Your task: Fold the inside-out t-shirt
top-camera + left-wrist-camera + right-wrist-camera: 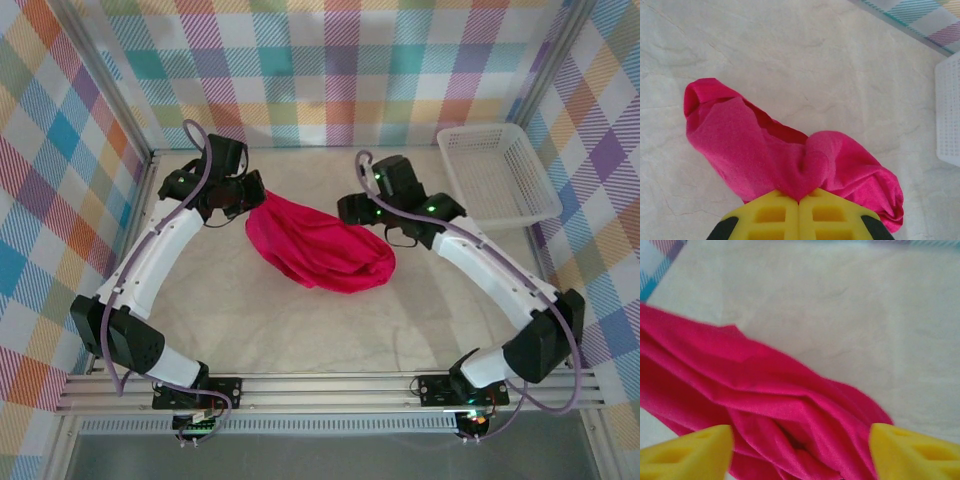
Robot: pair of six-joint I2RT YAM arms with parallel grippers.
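Observation:
The inside-out t-shirt [320,250] hangs bunched in a wrinkled crimson bundle from my left gripper, well above the middle of the table. My left gripper [245,195] is at the bundle's far-left end, and in the left wrist view it [799,200] is shut on a pinch of the t-shirt [740,145], with the yellow fingers [770,215] pressed together. My right gripper [360,215] hangs at the bundle's upper right. Seen from the right wrist, it [800,440] stands open, its fingertips [900,450] wide apart over folds of the t-shirt [765,385] and gripping nothing.
A white plastic basket [497,175] sits at the back right corner, its edge [950,120] also in the left wrist view. Checked walls [330,70] close in the table on three sides. Bare pale tabletop [300,330] lies in front of the cloth.

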